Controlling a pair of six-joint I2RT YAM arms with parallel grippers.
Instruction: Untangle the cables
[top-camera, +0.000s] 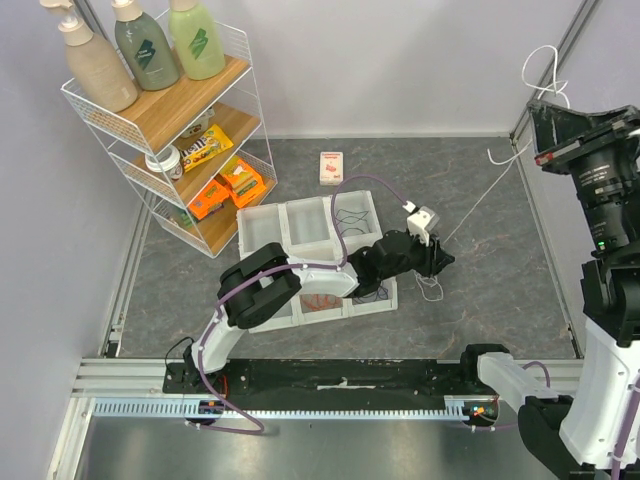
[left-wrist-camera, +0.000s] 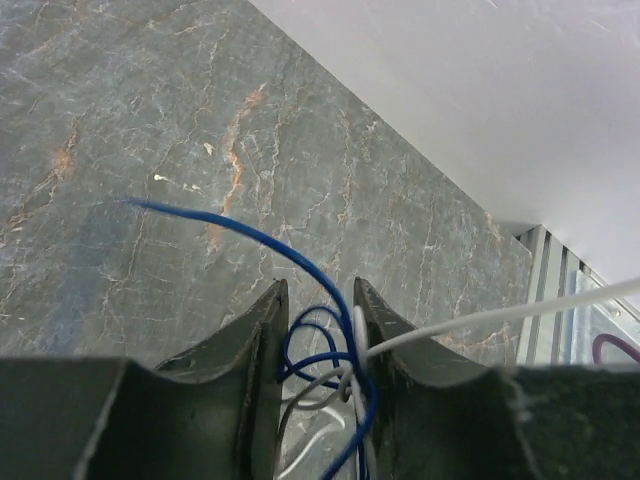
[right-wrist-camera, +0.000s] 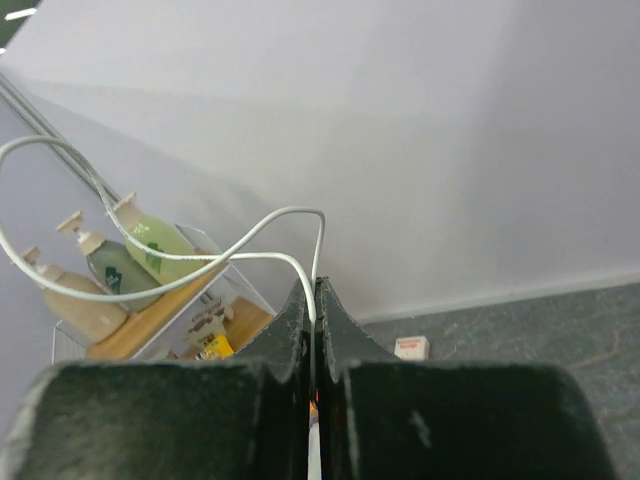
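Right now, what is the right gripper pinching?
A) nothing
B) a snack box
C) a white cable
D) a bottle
C: in the right wrist view, the right gripper has its jaws shut on the white cable, which loops up out of them.

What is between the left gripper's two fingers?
In the left gripper sit a looped blue cable and a white cable that runs off right. The left wrist view shows it.
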